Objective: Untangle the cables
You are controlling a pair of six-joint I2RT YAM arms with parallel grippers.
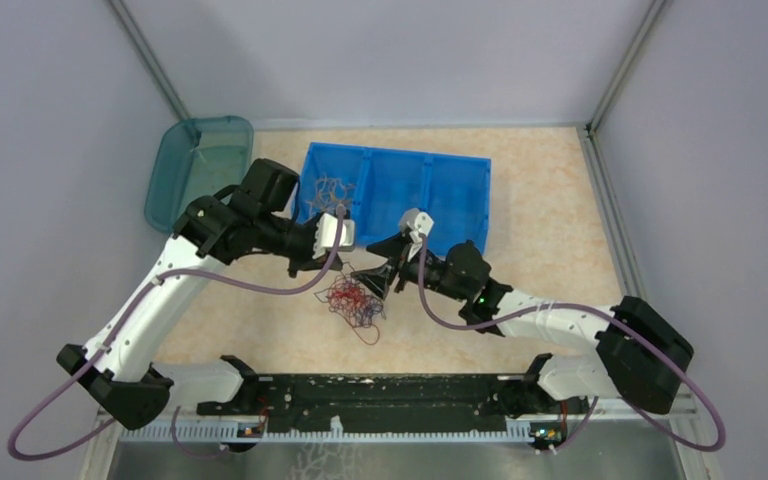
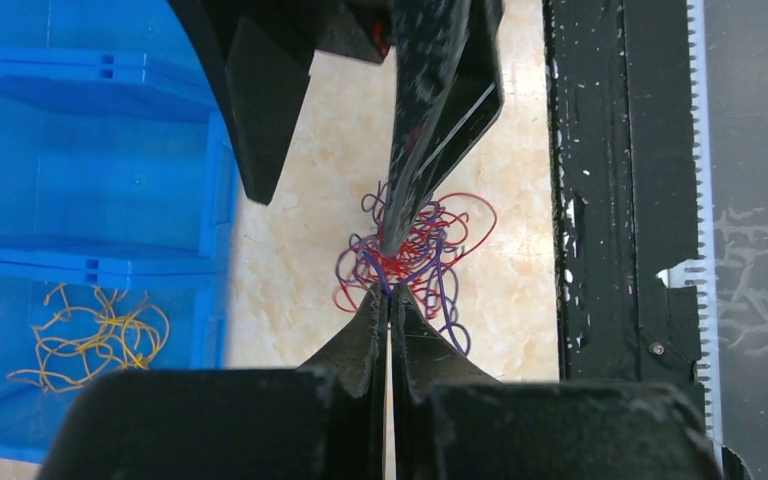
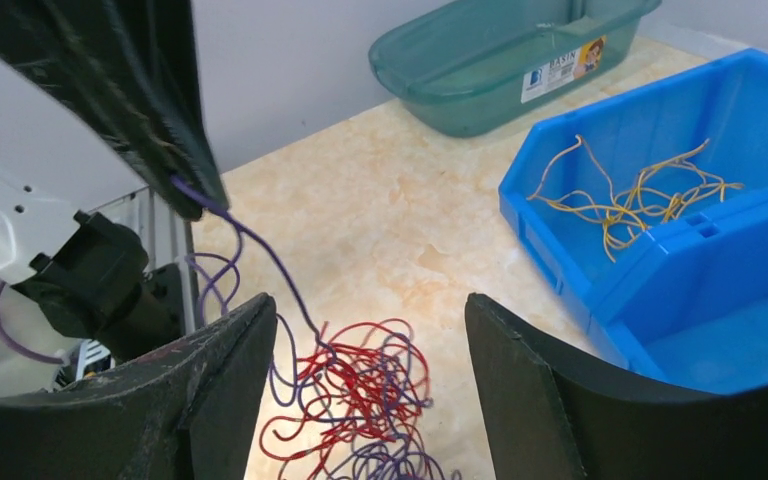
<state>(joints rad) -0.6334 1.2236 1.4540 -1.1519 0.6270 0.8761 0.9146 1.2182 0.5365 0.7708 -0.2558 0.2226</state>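
Observation:
A tangle of red and dark purple cables [image 1: 353, 303] [image 2: 420, 250] [image 3: 360, 400] lies on the table in front of the blue bin. My left gripper [image 2: 388, 292] [image 1: 350, 262] [image 3: 195, 195] is shut on one purple cable, which runs taut from its tips down into the tangle. Just right of the tangle, my right gripper [image 3: 368, 305] [image 1: 375, 280] [image 2: 326, 220] is open, with the tangle showing on the table through the gap between its fingers. A loose bunch of orange-yellow cables [image 3: 630, 200] [image 2: 90, 340] [image 1: 330, 190] lies in the bin's left compartment.
The blue three-compartment bin [image 1: 460, 190] [image 3: 560, 230] [image 2: 60, 120] stands just behind the tangle. A teal basin [image 1: 195, 165] [image 3: 480, 60] sits at the back left against the wall. The black mounting rail [image 1: 380, 390] [image 2: 610, 200] runs along the near edge.

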